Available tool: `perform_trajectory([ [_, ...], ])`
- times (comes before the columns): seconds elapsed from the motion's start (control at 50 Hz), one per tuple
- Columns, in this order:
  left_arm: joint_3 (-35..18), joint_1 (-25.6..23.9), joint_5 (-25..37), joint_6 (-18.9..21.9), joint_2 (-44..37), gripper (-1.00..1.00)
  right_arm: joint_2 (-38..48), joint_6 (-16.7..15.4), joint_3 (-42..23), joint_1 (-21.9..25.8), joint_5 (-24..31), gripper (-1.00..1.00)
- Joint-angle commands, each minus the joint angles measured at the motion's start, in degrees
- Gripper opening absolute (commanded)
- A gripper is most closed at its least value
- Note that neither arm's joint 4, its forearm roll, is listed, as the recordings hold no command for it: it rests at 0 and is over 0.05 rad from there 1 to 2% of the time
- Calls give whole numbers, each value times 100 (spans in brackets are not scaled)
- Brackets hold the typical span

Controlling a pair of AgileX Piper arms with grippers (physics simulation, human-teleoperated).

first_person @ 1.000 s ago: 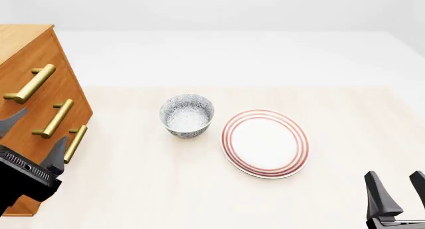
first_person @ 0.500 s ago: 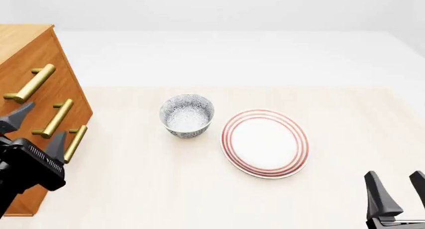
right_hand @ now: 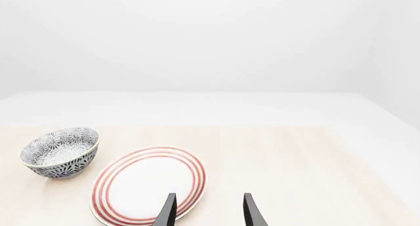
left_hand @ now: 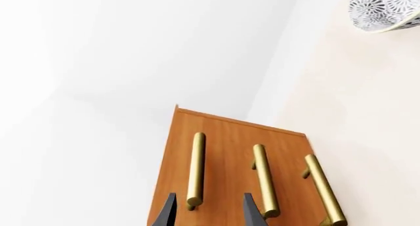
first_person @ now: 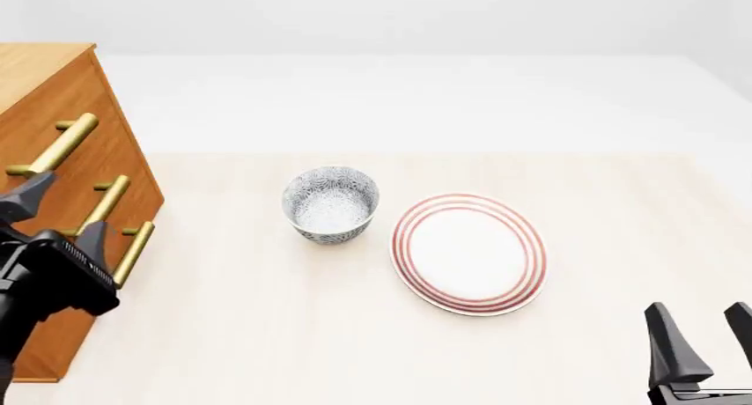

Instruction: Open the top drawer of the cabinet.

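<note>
The orange-brown cabinet [first_person: 38,67] stands at the table's left edge, its three drawer fronts looking flush. The top drawer [first_person: 90,93] carries the highest brass handle [first_person: 55,146]. My left gripper [first_person: 63,217] is open right in front of the drawer fronts, just below that handle. In the left wrist view the cabinet [left_hand: 226,135] fills the lower middle, and the near end of the top drawer's handle [left_hand: 195,169] lies just ahead of the left gripper [left_hand: 208,212], closer to one finger. My right gripper [first_person: 706,335] rests open at the near right, holding nothing.
A blue-patterned bowl [first_person: 330,202] and a red-ringed plate [first_person: 468,252] sit mid-table, right of the cabinet and well ahead of the right gripper [right_hand: 208,212]. The two lower brass handles [first_person: 104,208] lie beside the left gripper. The bowl [left_hand: 384,10] shows in a corner of the left wrist view.
My left gripper has moved forward along the cabinet front, toward the top handle. The right arm has not moved.
</note>
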State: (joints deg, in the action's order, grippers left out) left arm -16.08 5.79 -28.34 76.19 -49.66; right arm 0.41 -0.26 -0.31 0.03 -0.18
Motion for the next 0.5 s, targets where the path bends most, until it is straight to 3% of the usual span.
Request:
perform_trajectory([
  [0.02, 14, 208, -584, 201, -563, 100, 0, -1, 0, 0, 0, 100],
  [0.08, 53, 309, -825, 394, -718, 100, 1, 1, 0, 0, 0, 100],
  [0.5, -292, 598, -1164, 539, -1270, 100, 0, -1, 0, 1, 0, 100],
])
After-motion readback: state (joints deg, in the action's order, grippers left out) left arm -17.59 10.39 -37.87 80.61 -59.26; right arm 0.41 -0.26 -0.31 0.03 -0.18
